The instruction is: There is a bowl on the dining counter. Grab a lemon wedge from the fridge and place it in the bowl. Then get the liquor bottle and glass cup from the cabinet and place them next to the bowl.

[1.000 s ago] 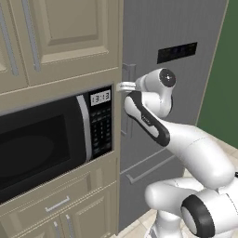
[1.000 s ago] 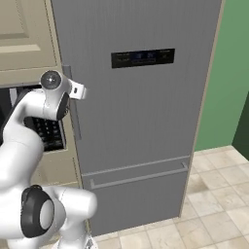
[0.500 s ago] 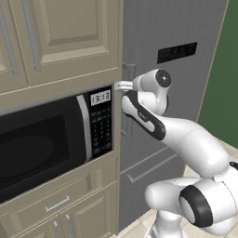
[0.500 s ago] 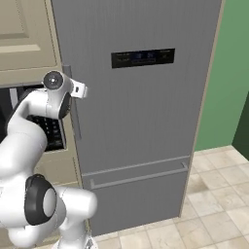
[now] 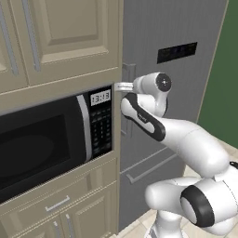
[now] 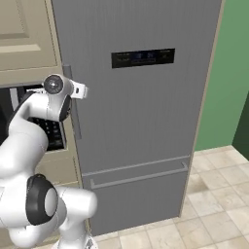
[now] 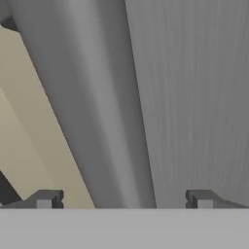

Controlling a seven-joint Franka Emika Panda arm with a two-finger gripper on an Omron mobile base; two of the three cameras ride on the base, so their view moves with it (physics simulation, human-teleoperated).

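Both base views flank the fridge point(image 6: 146, 121) front (hand view presses close against its handle point(image 7: 97, 107)).

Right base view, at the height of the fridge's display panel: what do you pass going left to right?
Beige cabinet door → fridge door handle → dark display panel on the closed fridge → green wall.

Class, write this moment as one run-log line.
stage: reach fridge handle | end effector: open, straddling fridge handle | fridge: door shut | microwave: beside fridge
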